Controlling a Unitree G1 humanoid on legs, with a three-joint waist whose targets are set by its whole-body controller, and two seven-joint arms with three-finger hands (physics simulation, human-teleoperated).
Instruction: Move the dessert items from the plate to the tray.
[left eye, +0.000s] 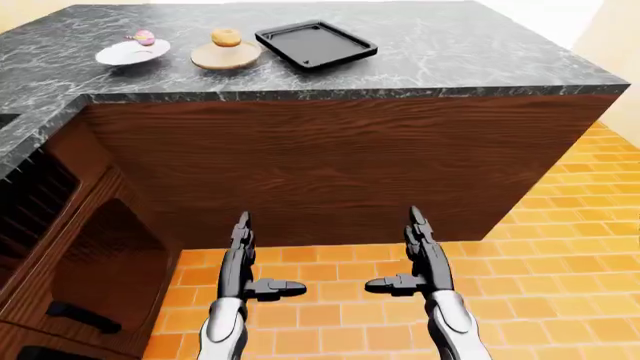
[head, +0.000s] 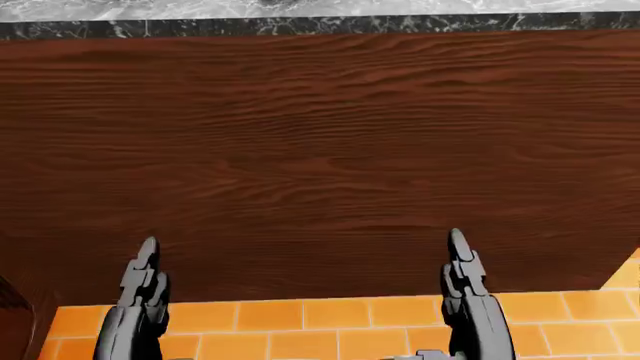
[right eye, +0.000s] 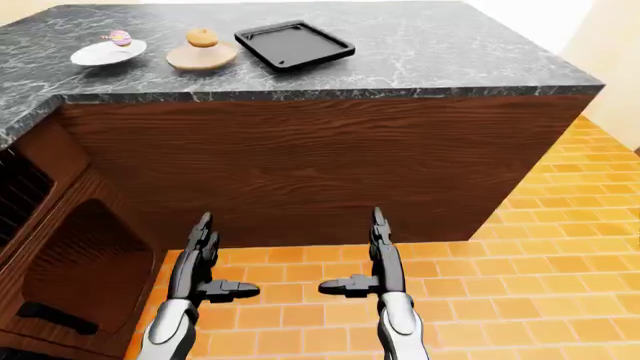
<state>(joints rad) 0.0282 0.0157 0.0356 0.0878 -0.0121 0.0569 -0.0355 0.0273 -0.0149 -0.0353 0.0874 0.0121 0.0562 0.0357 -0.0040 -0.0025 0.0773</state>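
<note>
Nothing moved yet: tray (left eye: 316, 44) empty, doughnut (left eye: 226, 37) and cupcake (left eye: 144, 37) left of it, both hands (left eye: 243, 262) (left eye: 421, 259) released, low.

No readable text from my station in any of the three views. I checked the black tray (left eye: 316, 44), the white plate (left eye: 132, 52) and the round wooden board (left eye: 226, 55) on the marble surface (left eye: 450, 52): no labels, brands, numbers or signs on any of them. The wood panelling (head: 320, 165) below carries grain only. The orange floor tiles (left eye: 560, 255) are unmarked. My hands show no lettering either.
</note>
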